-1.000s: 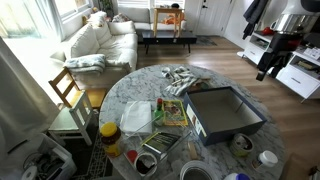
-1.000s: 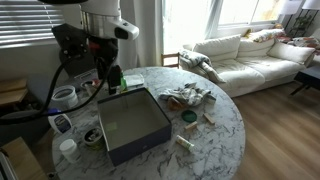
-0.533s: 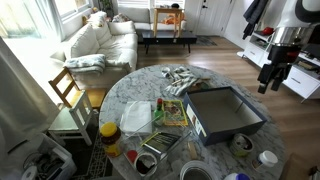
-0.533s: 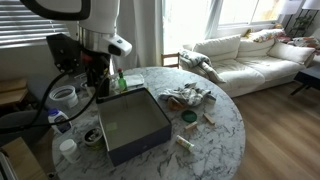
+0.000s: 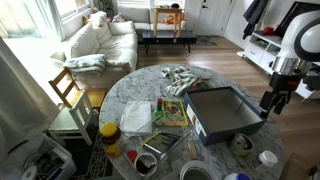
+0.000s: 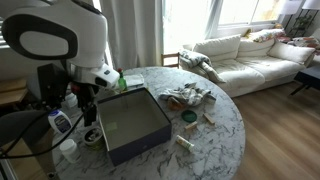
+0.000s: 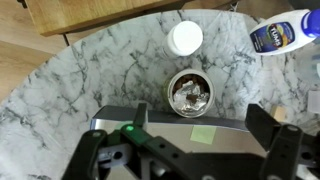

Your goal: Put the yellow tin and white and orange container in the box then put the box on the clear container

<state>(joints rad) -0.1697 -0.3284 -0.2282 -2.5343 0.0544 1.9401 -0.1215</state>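
Marble lay under me as I hung over the table (image 7: pixel 70 80) with my jaws spread wide and nothing between them. In the wrist view one finger showed low at each side.

Just beyond them ran the dark grey wall of the box (image 7: pixel 165 126). The yellow tin (image 7: pixel 190 92) sat on the table just past that wall, outside the box, and roughly centred between my fingers. Further out, close to the table's edge, stood the white and orange container (image 7: pixel 185 38), apart from the tin and also not yet boxed. A bottle (image 7: pixel 285 35) lay off to one side by the same edge.

In an exterior view the box (image 6: pixel 130 125) had nothing in it, with the tin (image 6: pixel 92 135) beside its near wall.

I judged the tin stiff and light, its smooth round side likely to slip. The best hold looked to be across its widest part, low on the wall, away from the crinkled silvery top. The tub looked like thin plastic, so it would want a gentler squeeze.
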